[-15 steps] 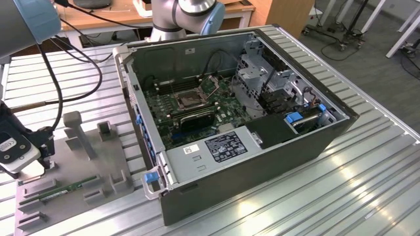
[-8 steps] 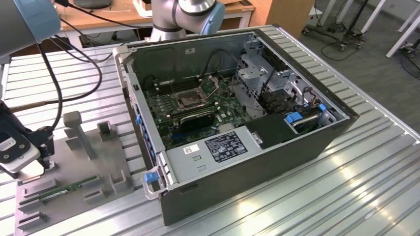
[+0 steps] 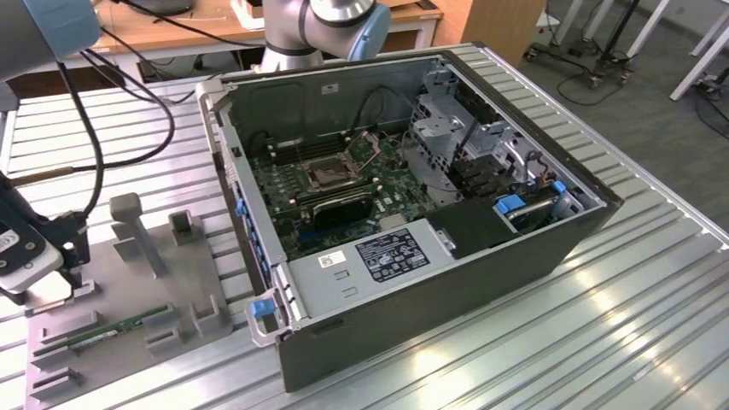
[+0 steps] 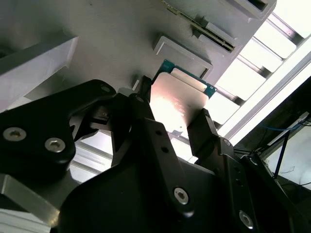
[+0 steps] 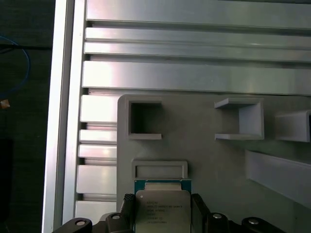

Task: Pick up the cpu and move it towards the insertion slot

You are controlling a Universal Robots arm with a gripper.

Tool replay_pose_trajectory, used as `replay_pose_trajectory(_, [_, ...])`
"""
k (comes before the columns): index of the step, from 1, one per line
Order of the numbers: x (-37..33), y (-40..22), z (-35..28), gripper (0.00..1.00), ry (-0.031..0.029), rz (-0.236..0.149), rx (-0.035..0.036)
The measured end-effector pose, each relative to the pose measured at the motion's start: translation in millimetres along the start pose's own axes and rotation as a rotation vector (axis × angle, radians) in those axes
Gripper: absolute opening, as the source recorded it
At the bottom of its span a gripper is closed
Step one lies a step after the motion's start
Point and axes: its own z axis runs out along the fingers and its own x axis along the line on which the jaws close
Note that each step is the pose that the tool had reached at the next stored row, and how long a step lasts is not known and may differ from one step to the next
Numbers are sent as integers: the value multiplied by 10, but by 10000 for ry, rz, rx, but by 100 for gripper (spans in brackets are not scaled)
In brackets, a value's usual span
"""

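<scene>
**Exterior view:** the end effector (image 3: pixel 68 275) hung low at about nine o'clock of the frame, over the grey fixture plate (image 3: pixel 128 286) on the slatted table (image 3: pixel 615 325). The insertion slot (image 3: pixel 330 171) sat inside the open computer case (image 3: pixel 456 282), well apart and toward two o'clock from the end effector. The case's near wall (image 3: pixel 236 162) and the plate's upright posts (image 3: pixel 128 224) stood between them. A memory stick (image 3: pixel 108 329) lay on the plate at about five o'clock from the end effector, and a black cable (image 3: pixel 101 145) drooped beside the arm.

**Second wrist view:** the cpu (image 4: pixel 176 99) was pinched between the two dark fingers (image 4: pixel 141 109), which pressed on its opposite edges. Its bright metal top faced the camera, just beside a shallow grey holder (image 4: pixel 183 52). It had lifted clear of the plate.

**First wrist view:** the same grip showed, with the cpu (image 5: pixel 163 213) between the fingers (image 5: pixel 127 206). Its green edge lay just beside the empty shallow grey holder (image 5: pixel 159 170).

The hold looked thin, on the edges only, so a jolt or a quick swing could probably have tilted or dropped the chip. A low path toward the slot risked clipping a post or the case wall. The loose cable might have snagged, and a skewed chip would have sat badly over the slot.
</scene>
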Motion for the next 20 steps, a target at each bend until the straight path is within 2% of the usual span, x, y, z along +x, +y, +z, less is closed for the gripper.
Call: replay_pose_trajectory(20, [0,15,-335,55,1,1,-1])
